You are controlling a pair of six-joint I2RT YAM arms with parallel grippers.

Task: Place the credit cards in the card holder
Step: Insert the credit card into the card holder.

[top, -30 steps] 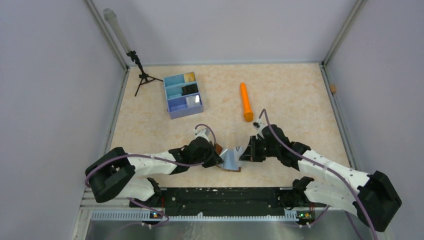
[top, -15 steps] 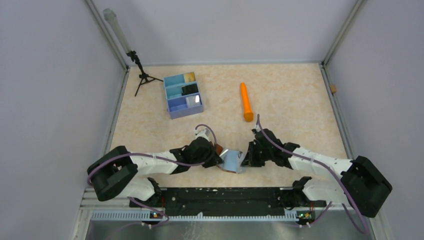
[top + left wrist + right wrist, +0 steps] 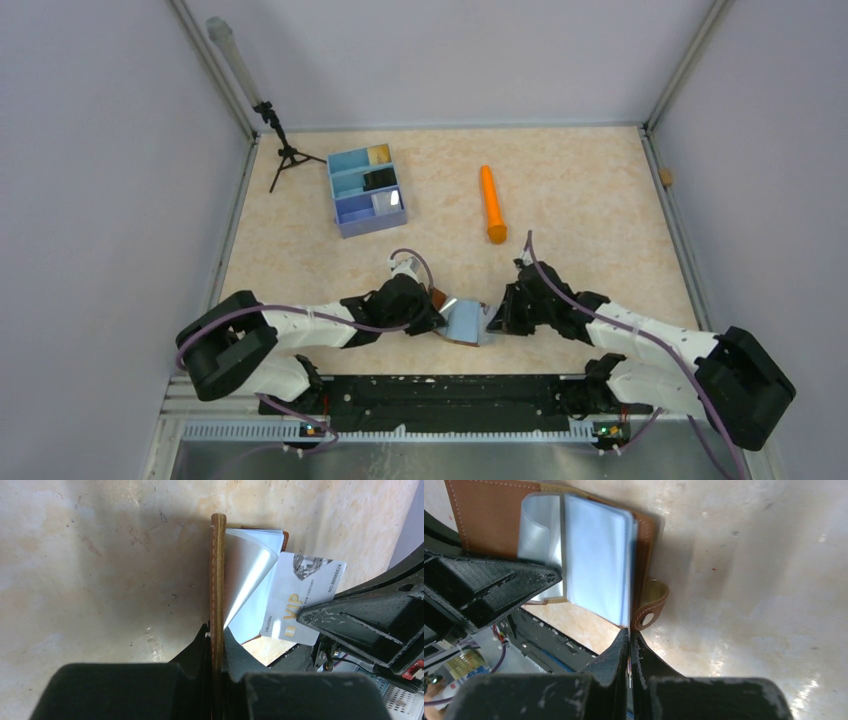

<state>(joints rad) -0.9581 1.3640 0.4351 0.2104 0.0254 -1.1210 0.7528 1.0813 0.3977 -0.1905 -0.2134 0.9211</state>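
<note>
The beige marbled table (image 3: 600,200) carries the brown leather bifold card holder (image 3: 462,322) near its front edge, between the two arms. The card holder is open, with its clear sleeves fanned out. The left gripper (image 3: 218,636) has its jaws almost fully closed, clamping one leather cover edge-on. The right gripper (image 3: 629,636) has its jaws pressed together on a corner of the silvery white rectangular credit card (image 3: 300,600), printed VIP, whose far edge is at the sleeves.

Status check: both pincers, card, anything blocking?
Left pincer shut on card holder cover, holder open. Right pincer shut on silvery VIP card, its edge at clear sleeves, mostly outside. Blue tray, orange tube far off.
</note>
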